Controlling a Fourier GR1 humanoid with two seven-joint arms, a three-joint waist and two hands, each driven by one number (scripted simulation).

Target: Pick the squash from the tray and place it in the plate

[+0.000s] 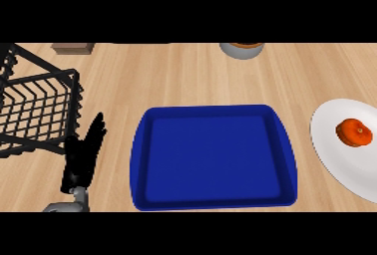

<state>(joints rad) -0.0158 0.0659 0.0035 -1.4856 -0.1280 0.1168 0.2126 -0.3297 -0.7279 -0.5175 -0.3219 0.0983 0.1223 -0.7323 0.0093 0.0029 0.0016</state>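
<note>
Right, down at the near edge on the left side the robot's left hand comes up from its grey forearm, fingers straight and held close together, pointing away up the counter, holding nothing and resting just beside the tray's left rim without touching it. The right hand does not show anywhere in this view. Next to that left hand, filling the middle of the wooden counter, sits the blue tray, a rounded rectangular pan with a raised rim, and its floor shows nothing but blue. Over to the right, near the tray but apart from it, lies the white plate, cut off by the view's right edge, and there on the plate sits the squash, a small round orange thing with a pale spot at its middle, lying in the plate's upper part, well away from the hand. Moving further out on the left, a black wire basket stands just behind the hand. At the far edge, a grey round container with something orange-brown at its top is partly cut off, and a small brown block sits at the far left.
</note>
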